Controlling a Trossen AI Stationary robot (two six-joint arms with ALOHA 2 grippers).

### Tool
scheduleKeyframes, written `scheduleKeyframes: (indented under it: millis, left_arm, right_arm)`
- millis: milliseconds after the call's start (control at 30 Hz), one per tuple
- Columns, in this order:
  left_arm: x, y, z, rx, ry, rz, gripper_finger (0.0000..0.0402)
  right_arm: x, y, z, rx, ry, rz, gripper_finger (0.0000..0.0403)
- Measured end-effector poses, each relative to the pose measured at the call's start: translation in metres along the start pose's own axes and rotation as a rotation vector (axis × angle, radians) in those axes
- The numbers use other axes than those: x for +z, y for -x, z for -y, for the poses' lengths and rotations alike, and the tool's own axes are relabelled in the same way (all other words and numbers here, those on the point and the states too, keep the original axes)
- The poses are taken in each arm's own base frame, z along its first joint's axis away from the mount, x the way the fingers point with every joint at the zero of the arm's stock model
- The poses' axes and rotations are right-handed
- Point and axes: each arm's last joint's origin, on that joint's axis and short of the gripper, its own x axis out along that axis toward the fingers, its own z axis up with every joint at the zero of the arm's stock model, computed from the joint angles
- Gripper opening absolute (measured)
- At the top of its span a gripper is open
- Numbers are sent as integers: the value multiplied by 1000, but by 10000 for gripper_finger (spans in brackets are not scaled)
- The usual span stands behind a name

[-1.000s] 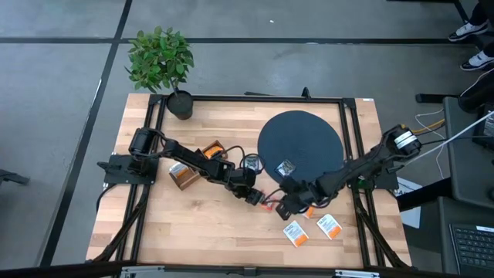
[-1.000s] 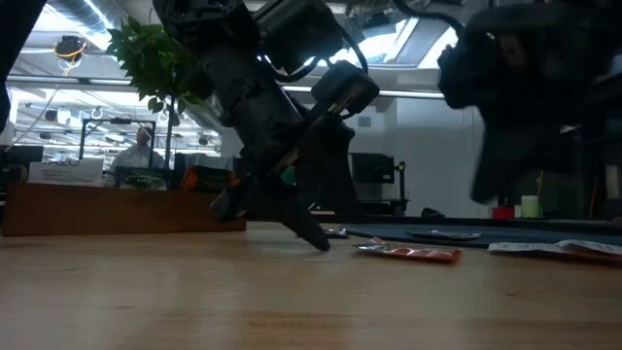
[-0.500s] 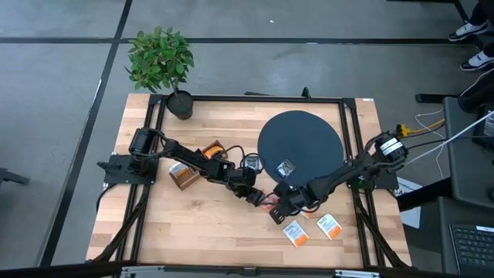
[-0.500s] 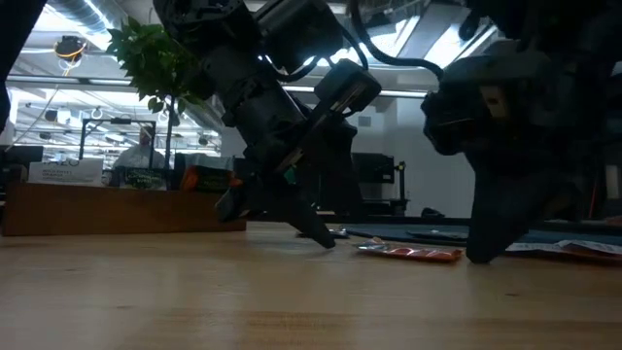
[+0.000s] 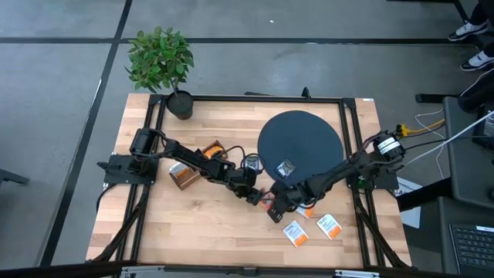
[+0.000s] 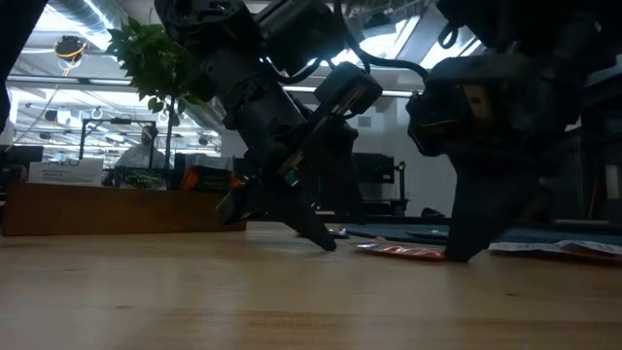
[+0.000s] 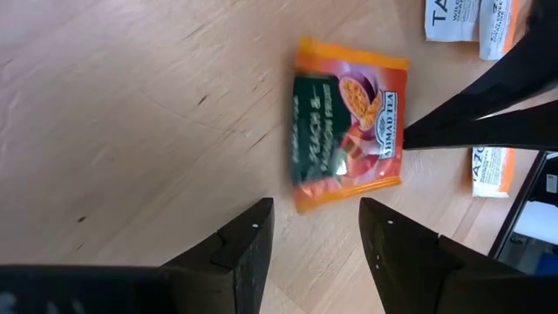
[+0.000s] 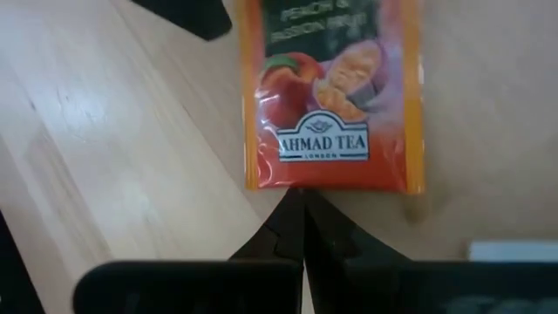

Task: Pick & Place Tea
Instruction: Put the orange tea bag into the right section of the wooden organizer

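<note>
The table (image 5: pixel 208 224) looks like pale matt wood planks with visible grain, while the orange tea sachet (image 7: pixel 347 122) is shiny, slightly crinkly foil-type wrap. The disc (image 5: pixel 299 143) is dark and matt.

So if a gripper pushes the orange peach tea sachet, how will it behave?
The orange sachet lies flat on bare wood, so it probably slides instead of tipping. It looks thin and glossy, so likely light, bendable and hard to get under.
</note>
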Motion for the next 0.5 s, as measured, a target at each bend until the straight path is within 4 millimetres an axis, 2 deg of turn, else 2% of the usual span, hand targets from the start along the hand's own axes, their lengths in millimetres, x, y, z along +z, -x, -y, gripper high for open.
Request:
scheduleKeyframes:
  millis: [233,500]
  left_arm:
    - [0,-1,0,3,0,4,169]
    - [2,-1,-2,19,-15,36,168]
  right_arm:
    - [12,-2,2,3,24,82,2]
    - [15,-2,3,5,16,76,2]
